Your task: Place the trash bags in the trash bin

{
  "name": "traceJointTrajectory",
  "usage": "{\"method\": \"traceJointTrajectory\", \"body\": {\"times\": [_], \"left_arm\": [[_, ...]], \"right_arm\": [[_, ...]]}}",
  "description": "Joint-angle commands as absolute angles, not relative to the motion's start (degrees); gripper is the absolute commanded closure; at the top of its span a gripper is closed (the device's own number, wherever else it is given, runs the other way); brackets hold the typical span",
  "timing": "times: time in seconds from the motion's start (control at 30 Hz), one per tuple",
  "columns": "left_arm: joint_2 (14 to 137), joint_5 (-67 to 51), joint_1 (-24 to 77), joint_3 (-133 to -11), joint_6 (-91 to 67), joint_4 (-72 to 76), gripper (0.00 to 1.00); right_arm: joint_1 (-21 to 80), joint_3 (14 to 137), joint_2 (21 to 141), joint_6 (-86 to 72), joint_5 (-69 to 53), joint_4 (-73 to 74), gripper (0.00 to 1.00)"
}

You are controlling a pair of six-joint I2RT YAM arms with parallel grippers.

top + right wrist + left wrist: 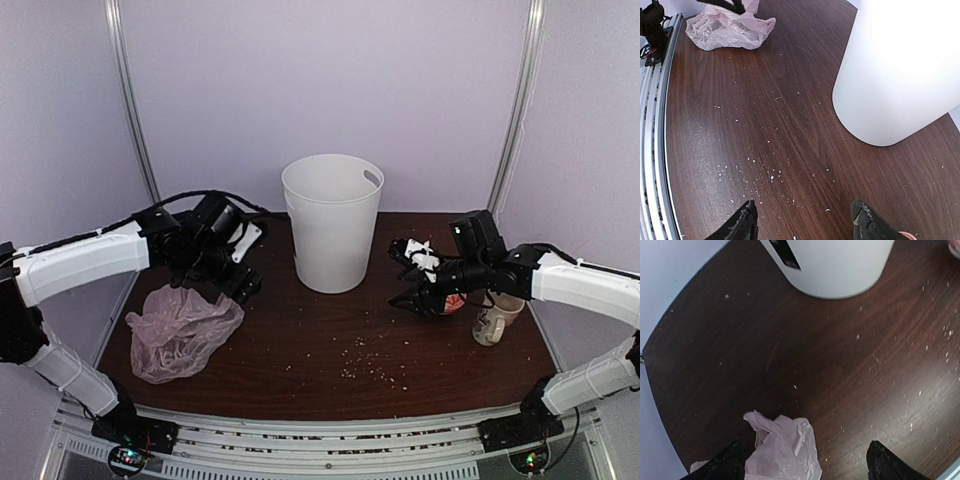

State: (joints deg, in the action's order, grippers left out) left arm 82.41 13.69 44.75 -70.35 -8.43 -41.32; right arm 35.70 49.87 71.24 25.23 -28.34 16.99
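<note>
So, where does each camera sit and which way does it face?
Top: above and behind the arms, looking down on the table; both arms, bin, pink bag, mug show.
Left wrist: on the left arm, looking down past its open fingers at the bag and bin's base.
Right wrist: on the right arm, looking across the table past its open fingers toward the bag.
Shared: all see bin and bag.

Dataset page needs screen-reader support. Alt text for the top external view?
Crumpled pale-pink bag lies on the dark wood table at front left, outside the upright white bin at back centre. The left gripper hangs over the bag's edge, fingers open; the right gripper, also open, points toward the bin, a mug by its wrist.
</note>
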Motion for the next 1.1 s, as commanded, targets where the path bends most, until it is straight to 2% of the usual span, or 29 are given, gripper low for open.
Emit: {"method": "traceJointTrajectory", "body": {"times": [0.0,0.23,0.43,0.57,0.67,0.87,0.93,1.0,1.07], "left_arm": [[85.36,16.99,46.06,-68.74,-5.17,-46.67,0.14],[95.88,26.06,46.07,-72.84,-9.35,-52.65,0.14],[101.05,37.12,46.05,-72.99,-13.83,-58.56,0.09],[101.15,33.80,46.05,-72.68,-12.35,-56.83,0.14],[101.56,28.24,46.45,-73.32,-9.86,-55.21,0.30],[102.55,25.00,51.81,-73.96,-5.61,-53.93,0.58],[102.45,22.11,55.10,-74.68,-3.29,-51.62,0.74],[102.11,20.45,60.35,-76.34,-0.37,-47.05,1.00],[101.72,19.32,65.37,-78.25,2.12,-41.17,1.00]], "right_arm": [[36.82,49.66,69.52,27.62,-27.03,15.99,0.35],[37.35,49.25,70.49,28.83,-25.38,16.35,0.35],[37.44,49.36,71.94,30.49,-23.51,17.19,0.35],[37.44,49.29,72.23,30.97,-23.11,17.44,0.36],[37.48,49.31,72.33,31.24,-22.52,17.55,0.36],[37.53,49.29,72.42,31.89,-21.25,17.80,0.36],[37.49,49.20,72.42,33.17,-20.33,18.26,0.36],[37.44,48.79,72.34,32.97,-18.19,17.50,0.36],[37.18,48.54,72.04,32.66,-17.68,16.92,0.36]]}}
